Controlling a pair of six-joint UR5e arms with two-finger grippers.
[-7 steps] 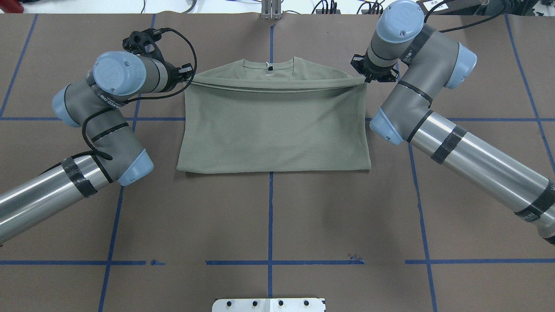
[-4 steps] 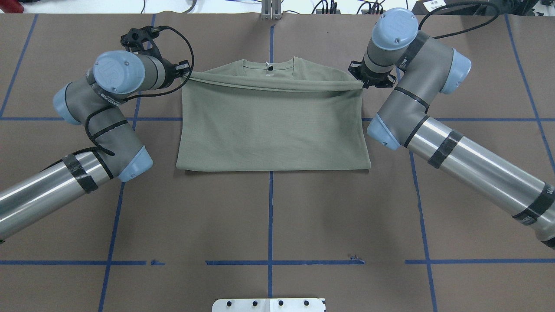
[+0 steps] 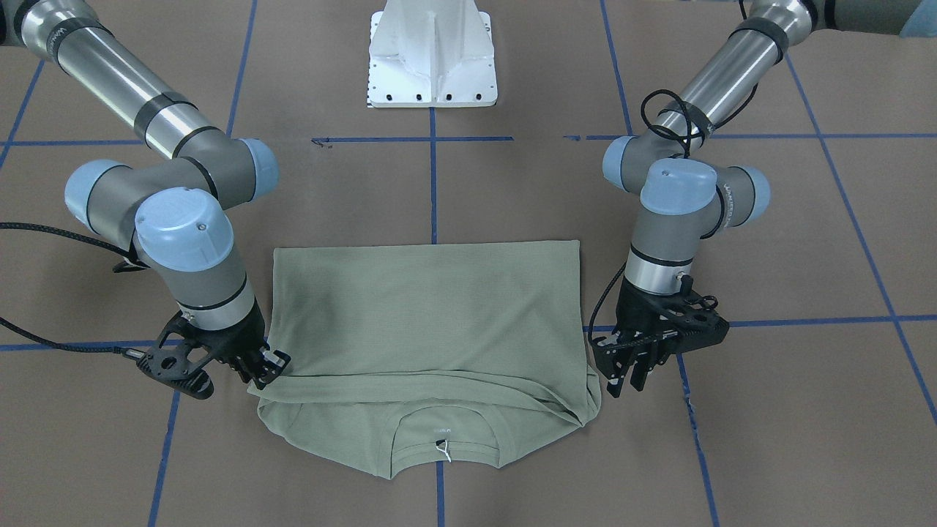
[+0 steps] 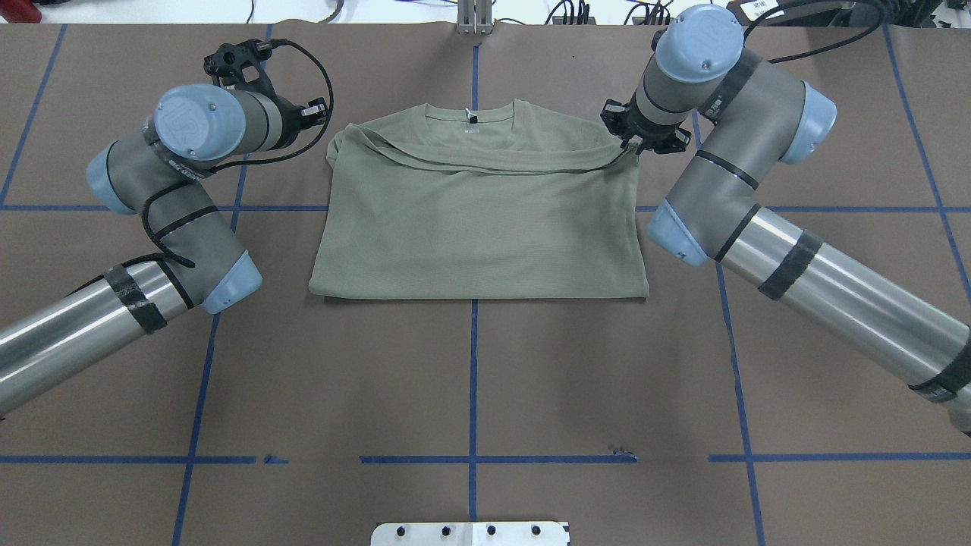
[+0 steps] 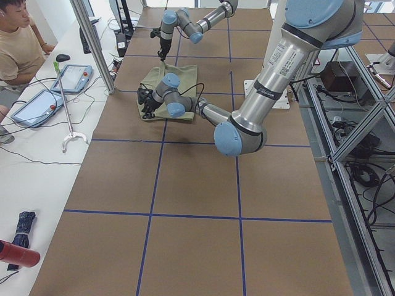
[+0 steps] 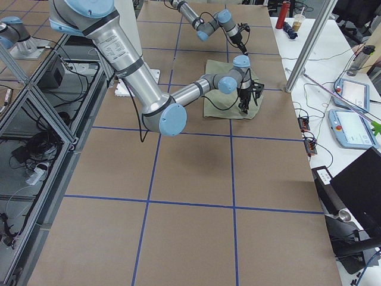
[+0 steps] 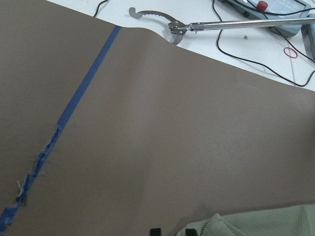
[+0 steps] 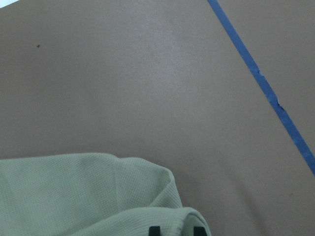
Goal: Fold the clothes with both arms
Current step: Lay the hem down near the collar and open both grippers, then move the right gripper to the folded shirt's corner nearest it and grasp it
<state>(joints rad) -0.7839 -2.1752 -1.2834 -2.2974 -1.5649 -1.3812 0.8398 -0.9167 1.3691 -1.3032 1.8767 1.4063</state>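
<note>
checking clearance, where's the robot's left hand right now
In the front-facing view the black two-finger left hand hangs on the right side, just off the folded corner of the sage-green knit shirt, over the brown table.

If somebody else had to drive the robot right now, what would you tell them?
Left claw: open, beside the shirt, not touching it.
Right claw: opening at the corner of the folded-over layer.
Shirt: lying on the table, neckline away from the robot, no sleeves sticking out.
Done: the lower half is folded up to just below the neckline. Its corner on the left claw's side lies a bit rumpled.
Left: finish opening the right claw, probably smooth that corner, then fold again.
</note>
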